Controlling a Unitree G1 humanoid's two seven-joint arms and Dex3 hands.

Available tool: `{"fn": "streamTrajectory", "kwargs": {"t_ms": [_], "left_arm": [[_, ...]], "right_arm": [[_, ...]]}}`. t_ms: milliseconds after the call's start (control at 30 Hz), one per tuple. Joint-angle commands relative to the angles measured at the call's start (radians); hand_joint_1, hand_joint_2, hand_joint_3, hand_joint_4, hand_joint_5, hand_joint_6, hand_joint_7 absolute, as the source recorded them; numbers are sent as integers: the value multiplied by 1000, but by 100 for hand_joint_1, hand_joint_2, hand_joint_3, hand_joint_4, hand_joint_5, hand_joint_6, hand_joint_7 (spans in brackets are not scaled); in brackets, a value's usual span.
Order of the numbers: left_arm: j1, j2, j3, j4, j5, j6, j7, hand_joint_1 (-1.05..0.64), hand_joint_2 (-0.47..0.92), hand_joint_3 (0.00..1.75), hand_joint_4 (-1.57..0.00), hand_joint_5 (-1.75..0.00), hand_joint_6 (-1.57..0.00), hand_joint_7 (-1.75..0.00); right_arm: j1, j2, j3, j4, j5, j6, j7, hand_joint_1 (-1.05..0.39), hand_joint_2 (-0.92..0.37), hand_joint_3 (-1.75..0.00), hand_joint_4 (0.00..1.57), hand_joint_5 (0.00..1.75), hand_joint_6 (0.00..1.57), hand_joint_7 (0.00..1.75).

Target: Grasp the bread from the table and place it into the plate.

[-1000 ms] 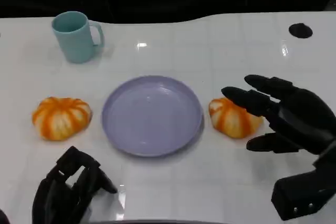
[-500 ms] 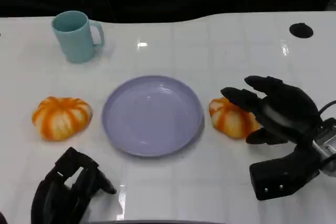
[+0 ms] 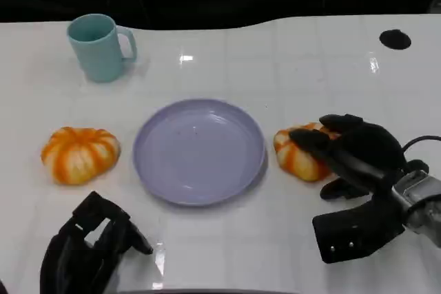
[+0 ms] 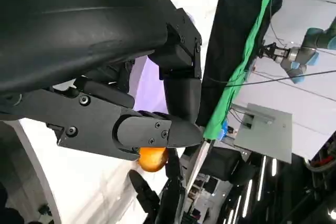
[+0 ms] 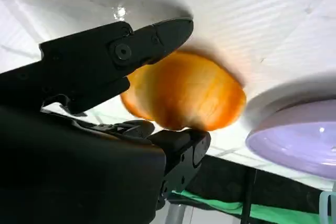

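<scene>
The white table [image 3: 289, 67] carries everything. At its middle sits the lilac plate [image 3: 199, 150], shallow and holding nothing. Up at the far left stands a teal mug [image 3: 96, 47], upright, handle toward the plate; its inside cannot be seen.

Two orange, white-striped breads lie on the table, one on each side of the plate. The left bread [image 3: 80, 154] sits apart from the rim, untouched. The right bread [image 3: 301, 153] lies just beside the plate's right edge, on the table, not in the plate.

The right hand [image 3: 355, 153] is over that right bread, fingers [image 3: 313, 138] draped across its top and the thumb low at its near side. In the right wrist view the bread [image 5: 184, 98] sits between fingers [image 5: 105, 61] above and below, touching them, but the hand is not yet grasping it while it rests on the table.

The left hand [image 3: 86, 246] hovers at the near left edge, fingers curled in, holding nothing.
</scene>
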Motion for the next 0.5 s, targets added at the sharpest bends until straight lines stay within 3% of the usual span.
{"fn": "streamTrajectory", "kwargs": {"t_ms": [33, 333, 367, 400, 433, 467, 500], "left_arm": [[20, 11, -2, -26, 3, 4, 13, -53, 92, 26, -61, -175, -52, -149], [28, 3, -5, -34, 5, 0, 17, -53, 92, 26, -61, -175, -51, -150], [32, -2, -8, -37, 7, -6, 18, -54, 92, 25, -61, -175, -50, -150], [36, -8, -9, -40, 7, -10, 18, -55, 92, 25, -61, -175, -50, -150], [40, -12, -11, -46, 5, -6, 18, -54, 92, 26, -61, -175, -50, -150], [43, -14, -12, -51, 3, -2, 18, -53, 92, 27, -61, -175, -49, -151], [44, -15, -13, -52, -1, -1, 11, -53, 92, 27, -61, -175, -49, -151]], "right_arm": [[-25, 18, 18, 29, 22, 20, 17, -53, -88, 0, 27, 0, 24, 0], [-34, 33, 32, 57, 44, 32, 25, -53, -88, 0, 27, 0, 24, 0], [-37, 45, 31, 74, 50, 40, 34, -43, -90, -3, 43, 4, 40, 4], [-36, 48, 26, 86, 60, 26, 17, -40, -91, -4, 49, 5, 46, 5], [-33, 46, 24, 94, 65, 4, -19, -31, -92, -8, 72, 15, 69, 10], [-31, 43, 24, 97, 68, -13, -48, -27, -92, -9, 71, 88, 96, 14], [-29, 40, 25, 102, 70, -30, -76, -25, -92, -10, 66, 120, 106, 15]]}}
